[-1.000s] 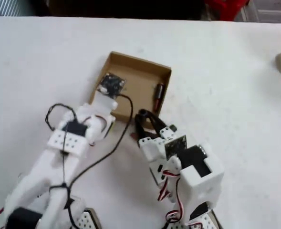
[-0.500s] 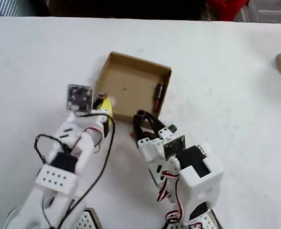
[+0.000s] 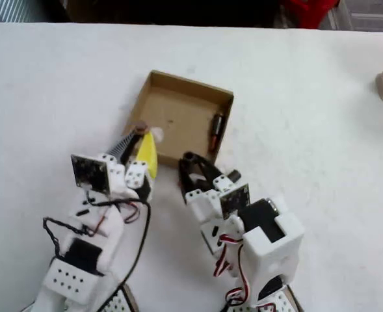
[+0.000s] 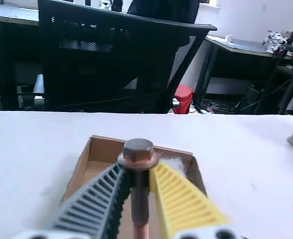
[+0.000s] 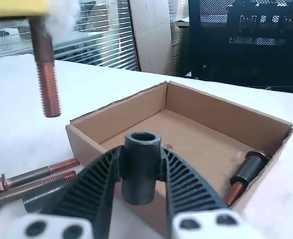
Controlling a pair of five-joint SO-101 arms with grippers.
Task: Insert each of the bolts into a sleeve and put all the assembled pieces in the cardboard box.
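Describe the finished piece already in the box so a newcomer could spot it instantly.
Start at the open cardboard box on the white table. Inside, along the wall on the robot's right, lies a copper bolt in a dark sleeve. It alone is in the box: the loose bolts lie outside it, and another bolt hangs in the left gripper.

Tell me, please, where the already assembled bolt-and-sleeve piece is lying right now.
The assembled piece lies inside the cardboard box, along the wall on the right arm's side, just beyond the right gripper in the high view.
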